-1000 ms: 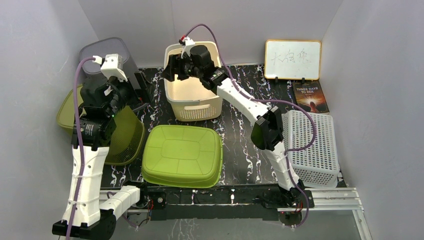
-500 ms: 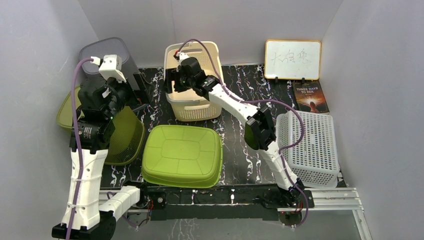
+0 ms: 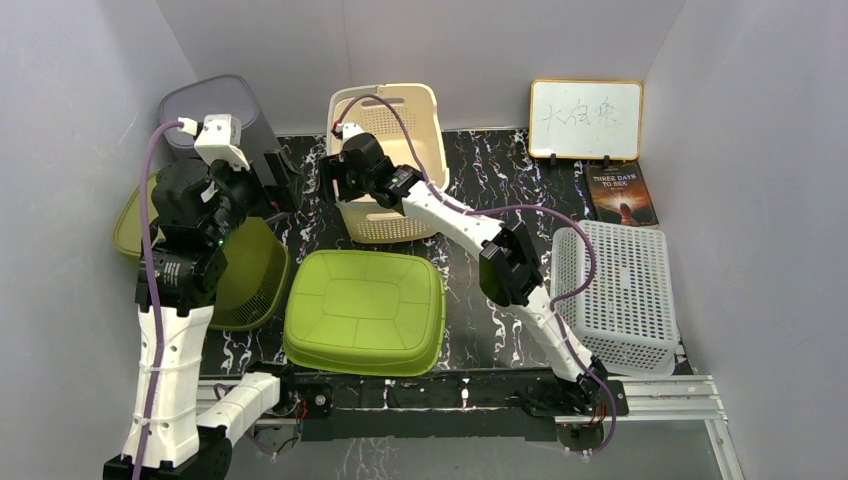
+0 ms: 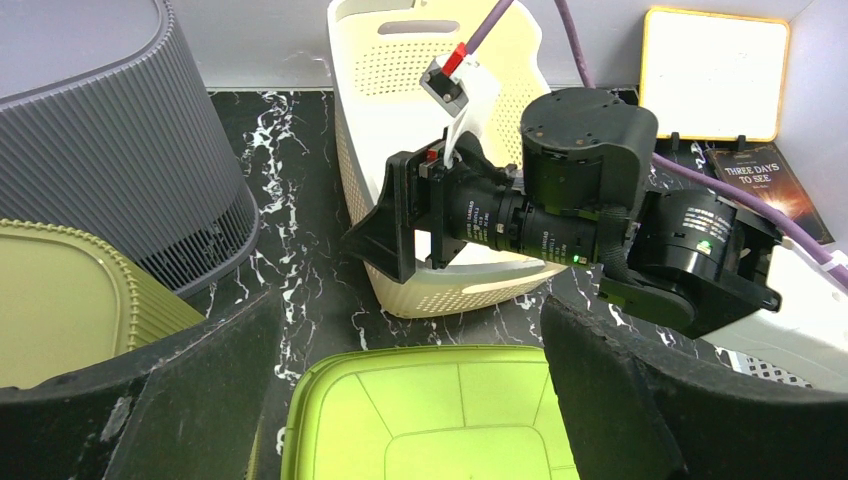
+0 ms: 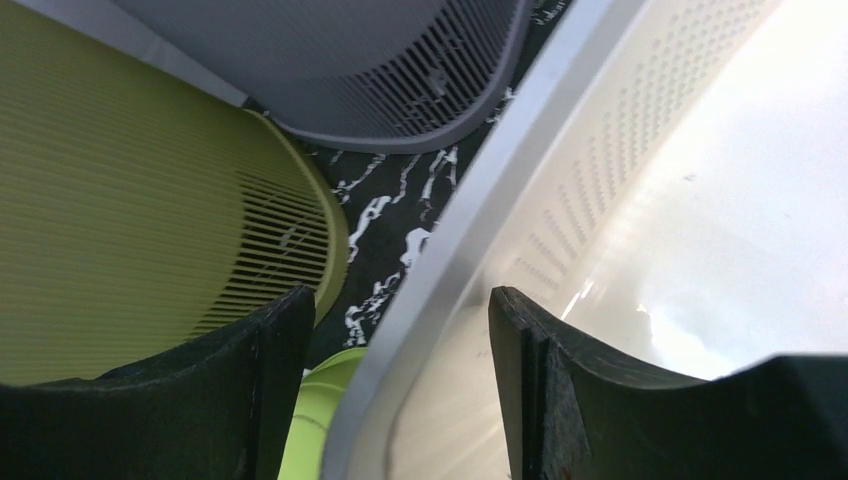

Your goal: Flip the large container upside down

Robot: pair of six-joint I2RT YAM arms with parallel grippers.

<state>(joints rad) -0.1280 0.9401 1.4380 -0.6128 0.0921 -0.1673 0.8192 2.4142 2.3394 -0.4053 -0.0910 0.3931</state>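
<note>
The large cream perforated basket (image 3: pixel 385 225) stands upright at the back middle of the table. It also shows in the left wrist view (image 4: pixel 380 120) and the right wrist view (image 5: pixel 640 200). My right gripper (image 3: pixel 335 182) is at the basket's left rim. In the right wrist view it (image 5: pixel 400 300) is open and straddles the rim, with one finger outside and one inside, neither pressing on it. My left gripper (image 3: pixel 240 195) hangs above the table's left side. It (image 4: pixel 410 310) is open and empty.
A grey ribbed bin (image 3: pixel 215 105) stands at the back left. A green slatted basket (image 3: pixel 250 275) lies below it. An upside-down green tub (image 3: pixel 365 310) sits front centre. A white perforated crate (image 3: pixel 620 290) lies at the right, with a whiteboard (image 3: pixel 585 118) and a book (image 3: pixel 620 192) behind it.
My right gripper has moved down to the cream basket's left rim. The left arm has barely shifted. The basket has stayed in place.
</note>
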